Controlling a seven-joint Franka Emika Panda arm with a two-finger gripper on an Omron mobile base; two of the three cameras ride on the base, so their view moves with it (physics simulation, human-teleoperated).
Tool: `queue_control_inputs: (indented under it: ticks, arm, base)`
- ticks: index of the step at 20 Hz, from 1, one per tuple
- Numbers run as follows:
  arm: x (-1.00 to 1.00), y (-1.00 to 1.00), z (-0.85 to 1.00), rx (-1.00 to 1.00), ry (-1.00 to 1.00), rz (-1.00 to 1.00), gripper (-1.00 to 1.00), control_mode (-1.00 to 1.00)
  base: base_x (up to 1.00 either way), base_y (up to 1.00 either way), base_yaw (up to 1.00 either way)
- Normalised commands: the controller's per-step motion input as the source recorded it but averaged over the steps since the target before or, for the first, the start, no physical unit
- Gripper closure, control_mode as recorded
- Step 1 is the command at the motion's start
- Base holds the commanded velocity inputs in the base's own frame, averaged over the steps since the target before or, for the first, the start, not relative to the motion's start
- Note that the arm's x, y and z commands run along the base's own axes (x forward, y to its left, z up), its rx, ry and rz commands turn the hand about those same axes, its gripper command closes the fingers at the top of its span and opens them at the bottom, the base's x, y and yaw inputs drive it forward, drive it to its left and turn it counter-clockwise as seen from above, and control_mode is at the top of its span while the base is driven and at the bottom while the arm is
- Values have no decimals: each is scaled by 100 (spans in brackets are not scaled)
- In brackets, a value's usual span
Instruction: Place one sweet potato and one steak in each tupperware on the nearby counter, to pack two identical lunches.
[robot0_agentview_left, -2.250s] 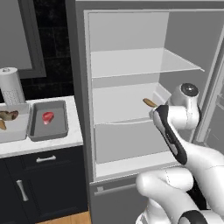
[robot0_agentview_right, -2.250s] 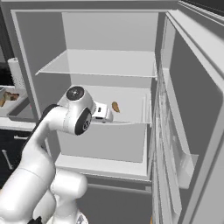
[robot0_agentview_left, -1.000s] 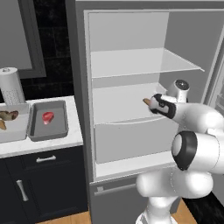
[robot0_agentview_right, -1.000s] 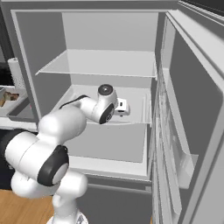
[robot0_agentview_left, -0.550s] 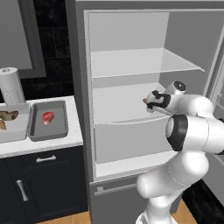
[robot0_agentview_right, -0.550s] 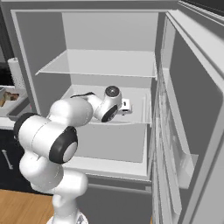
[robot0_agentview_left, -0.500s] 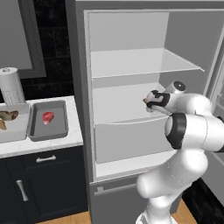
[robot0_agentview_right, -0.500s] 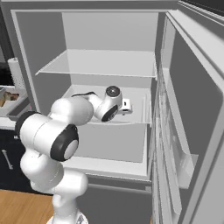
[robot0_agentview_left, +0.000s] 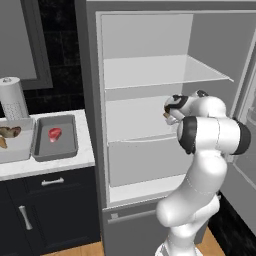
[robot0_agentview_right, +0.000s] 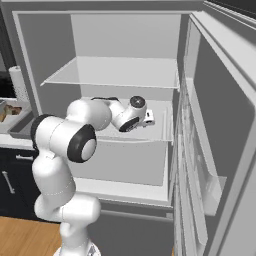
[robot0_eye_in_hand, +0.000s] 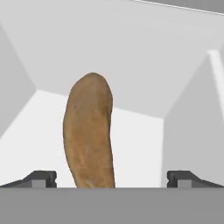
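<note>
A sweet potato (robot0_eye_in_hand: 89, 135), orange-brown and tapered, lies on the fridge's middle shelf and stands large in the hand view between my open fingertips (robot0_eye_in_hand: 41, 178). My gripper (robot0_agentview_left: 169, 111) reaches into the fridge at that shelf, and a sliver of the sweet potato (robot0_agentview_left: 164, 116) shows at its tip. From the right, the gripper (robot0_agentview_right: 150, 118) points down at the shelf. On the counter (robot0_agentview_left: 50, 162), the darker tupperware (robot0_agentview_left: 70, 150) holds a red steak (robot0_agentview_left: 55, 133). The lighter tupperware (robot0_agentview_left: 20, 152) holds a dark brown steak (robot0_agentview_left: 10, 132) and an orange-brown piece at the picture's edge.
The fridge stands open with a glass shelf (robot0_agentview_left: 165, 75) above my hand and its door (robot0_agentview_right: 215, 130) swung out to the right. A paper towel roll (robot0_agentview_left: 12, 97) stands behind the trays. Dark navy cabinets (robot0_agentview_left: 45, 210) sit under the counter.
The arm has stretched further into the fridge and brought the hand up to the sweet potato on the middle shelf. The jaws have stayed open.
</note>
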Motion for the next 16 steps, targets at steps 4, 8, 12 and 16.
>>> queue_control_inputs:
  ticks: [4,8,12,16]
  arm:
    - [46,-5,-17,0,0,8,-100,-100]
    - [29,1,-34,0,0,9,-100,-100]
    - [7,27,-53,-4,0,12,-100,-100]
    - [0,48,-59,-8,-1,12,100,-100]
  base:
    - [0,0,0]
    - [0,0,0]
    - [0,0,0]
    - [0,0,0]
